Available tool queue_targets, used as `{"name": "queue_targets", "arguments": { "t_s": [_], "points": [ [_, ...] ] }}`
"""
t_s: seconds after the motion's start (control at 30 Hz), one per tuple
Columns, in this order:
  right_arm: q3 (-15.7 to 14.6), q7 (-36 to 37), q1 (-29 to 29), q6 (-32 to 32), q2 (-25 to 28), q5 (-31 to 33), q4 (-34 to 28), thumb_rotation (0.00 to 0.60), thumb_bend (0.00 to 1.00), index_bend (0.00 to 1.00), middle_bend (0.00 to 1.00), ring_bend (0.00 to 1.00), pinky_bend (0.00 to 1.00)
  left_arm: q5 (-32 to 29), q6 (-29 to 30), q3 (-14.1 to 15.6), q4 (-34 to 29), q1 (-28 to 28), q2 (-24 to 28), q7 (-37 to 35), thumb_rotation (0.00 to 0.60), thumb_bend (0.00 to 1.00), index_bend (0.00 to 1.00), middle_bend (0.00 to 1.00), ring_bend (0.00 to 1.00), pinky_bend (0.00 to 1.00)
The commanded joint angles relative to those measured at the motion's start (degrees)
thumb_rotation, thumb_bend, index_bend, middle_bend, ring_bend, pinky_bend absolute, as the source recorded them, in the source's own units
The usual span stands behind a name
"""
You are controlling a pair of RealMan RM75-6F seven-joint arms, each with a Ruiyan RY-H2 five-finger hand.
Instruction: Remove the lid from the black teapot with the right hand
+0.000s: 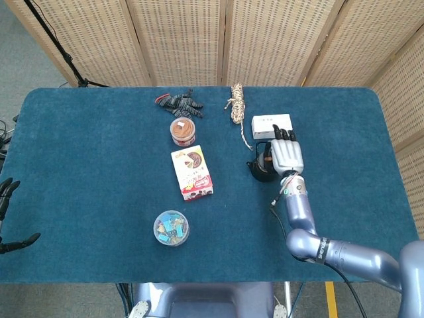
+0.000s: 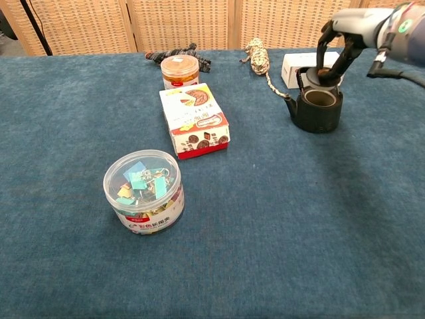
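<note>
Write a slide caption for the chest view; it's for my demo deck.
Right hand lifts the lid clear of the black teapot.

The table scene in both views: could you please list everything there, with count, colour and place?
Table: one, blue cloth top, under everything.
Black teapot: one, right side, mouth open.
Lid: one, dark with a brown knob, lifted just above the teapot.
White box: one, behind the teapot.
Rope: one, beige, coiled at the far edge.
Dark bundle: one, black with red, far edge; cannot tell what it is.
Jar: one, orange lid, far middle.
Carton: one, white and red, centre.
Clip tub: one, clear, near left.
Folding screen: beige, behind the table.
Left hand: black, off the left edge.
Right hand: holds the lid.
</note>
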Motion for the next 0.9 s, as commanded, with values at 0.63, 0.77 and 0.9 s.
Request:
{"name": "queue_targets", "arguments": {
  "t_s": [0.63,0.77,0.9],
  "points": [
    [-14.71,12.32,-15.39,7.99,3.23,-29.25,-5.11,0.6,0.48,0.59,0.0,0.0,0.0,1.78,1.16,0.79,-0.23,0.65,-0.35,1.13,0.6,0.06,0.0,0.0,0.0,0.0],
    [-15.66,13.85,-16.59,7.32,0.33,-31.1,-1.47,0.6,0.48,0.59,0.0,0.0,0.0,1.7,1.19,0.81,-0.29,0.68,-0.49,1.52,0.6,0.06,0.0,0.0,0.0,0.0],
    [-15.66,14.78,-17.23,6.61,-1.71,-32.14,1.6,0.6,0.48,0.59,0.0,0.0,0.0,1.59,1.08,0.83,-0.36,0.65,-0.58,1.8,0.6,0.06,0.0,0.0,0.0,0.0]
  ]
}}
